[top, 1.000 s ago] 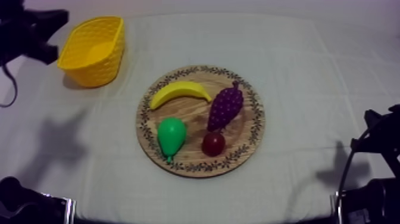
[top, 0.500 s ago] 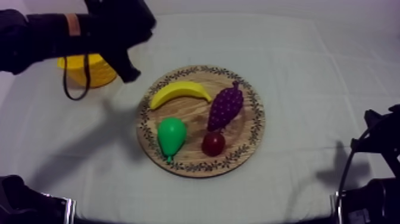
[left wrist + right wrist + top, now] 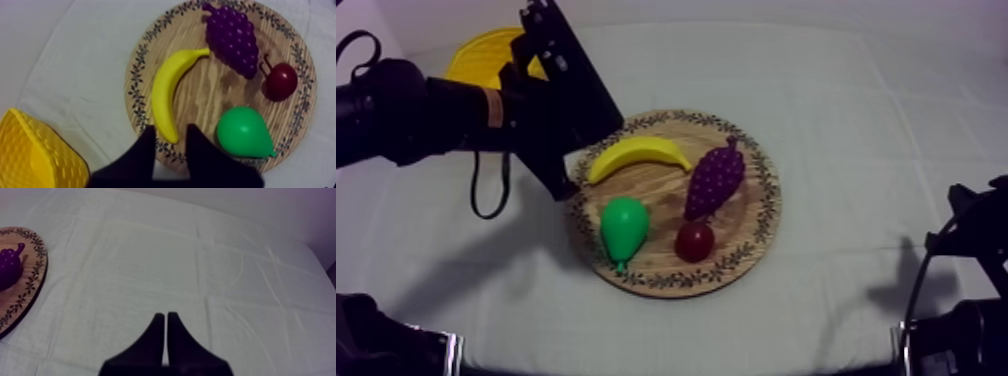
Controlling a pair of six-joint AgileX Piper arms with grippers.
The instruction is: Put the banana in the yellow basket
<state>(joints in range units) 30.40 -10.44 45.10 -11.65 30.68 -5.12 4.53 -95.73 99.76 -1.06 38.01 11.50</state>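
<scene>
1. Swinging in, the left gripper [image 3: 564,187] has left the basket [image 3: 476,58] for the left rim of the board [image 3: 770,205].
2. Its jaws stand apart, just short of the banana [image 3: 636,155], which lies at the board's upper left.
3. Best next: straddle the banana's middle squarely, lower, then close.
4. The right gripper [image 3: 165,317] hangs over bare worktop [image 3: 200,263], jaws together.

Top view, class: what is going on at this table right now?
The left arm reaches in over the cloth, and the left gripper hovers open at the rim of the board, right by one end of the banana, not holding it. The banana lies on the board with the pear, grapes and small red fruit. The basket stands behind the arm. The right gripper rests shut over bare cloth.
</scene>
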